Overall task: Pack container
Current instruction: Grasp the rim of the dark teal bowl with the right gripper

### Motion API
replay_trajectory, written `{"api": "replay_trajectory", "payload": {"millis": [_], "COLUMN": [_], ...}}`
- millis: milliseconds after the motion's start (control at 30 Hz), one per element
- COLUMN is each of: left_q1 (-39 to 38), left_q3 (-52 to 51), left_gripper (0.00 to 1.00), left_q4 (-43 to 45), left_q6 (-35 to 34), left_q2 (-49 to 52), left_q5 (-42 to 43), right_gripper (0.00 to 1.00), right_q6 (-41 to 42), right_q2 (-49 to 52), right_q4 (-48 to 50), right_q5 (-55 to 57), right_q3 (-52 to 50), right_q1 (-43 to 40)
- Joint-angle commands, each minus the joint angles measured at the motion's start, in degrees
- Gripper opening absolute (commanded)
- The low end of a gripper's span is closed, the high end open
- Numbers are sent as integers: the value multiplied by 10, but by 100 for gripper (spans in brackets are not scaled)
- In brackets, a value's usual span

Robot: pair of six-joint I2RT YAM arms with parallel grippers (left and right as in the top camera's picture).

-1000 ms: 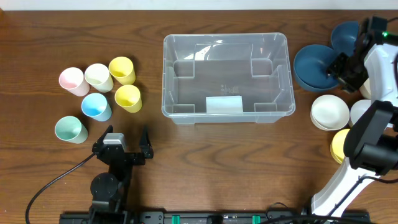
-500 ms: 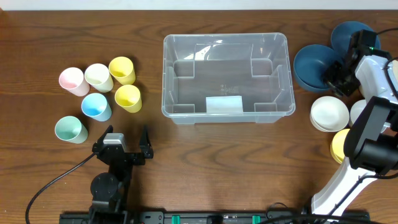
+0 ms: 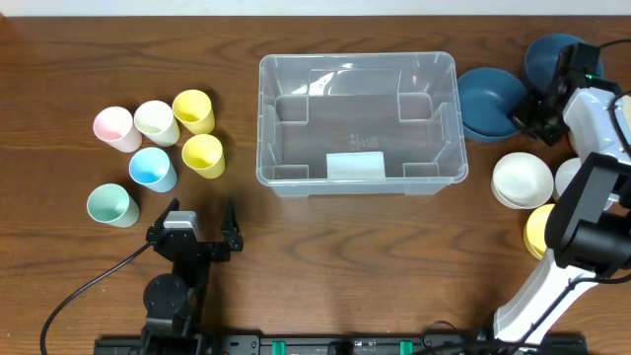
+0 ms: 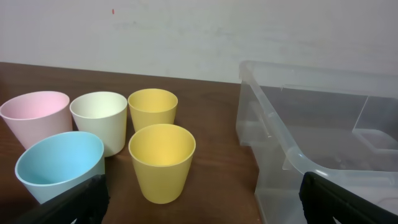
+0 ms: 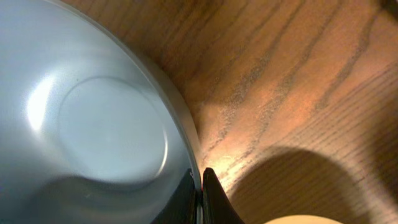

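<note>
The container (image 3: 262,128) was seen at the ctr of the desk (image 3: 325,256), upright, open at the top & w/ nothing in it, so packing was judged barely begun. The step in hand was taken to be the pick-up of a first item. The R gripper (image 3: 532,113) was set at the right-hand rim of a dark blue bowl (image 3: 488,104) lying just right of the container. In the R wrist view its jaws were shown pinched tight on that rim, one finger on the inner side of the bowl (image 5: 93,124) & one outside, w/ bare desk beside. A 2nd blue bowl (image 3: 545,51) was noted farther right & far. White bowls (image 3: 523,179) & a yellow bowl (image 3: 538,229) were noted nearer, along the right edge. The L gripper (image 3: 194,229) was parked near the front, left of ctr, jaws spread wide w/ nothing btwn them. Six cups (image 3: 153,168) were seen clustered far-left of it, well apart from the container. The next move, as judged: the bowl would need to be lifted by its rim & guarded against tipping or slipping, since only a thin edge was gripped. It would then need to be carried left over the container wall, lowered inside & released. Clearance over the rim would be called for, & room should be spared for the other bowls & cups.
</note>
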Motion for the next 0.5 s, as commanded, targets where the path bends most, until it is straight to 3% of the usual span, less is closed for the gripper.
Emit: {"api": "replay_trajectory", "payload": {"millis": [0, 200, 467], "left_q1": [3, 3, 3], "left_q3": [-14, -14, -14], "left_gripper": [98, 98, 98], "left_q4": [-19, -19, -18], "left_q6": [7, 7, 7], "left_q2": [-3, -3, -3], "left_q5": [-5, -5, -5], "right_gripper": [1, 1, 1], "right_q6": [-17, -50, -73], "right_q2": [-7, -7, -7], "right_q4": [17, 27, -47], "right_q5": [-28, -68, -71], "right_q3": [-1, 31, 156], "right_q1": [-1, -1, -2]}}
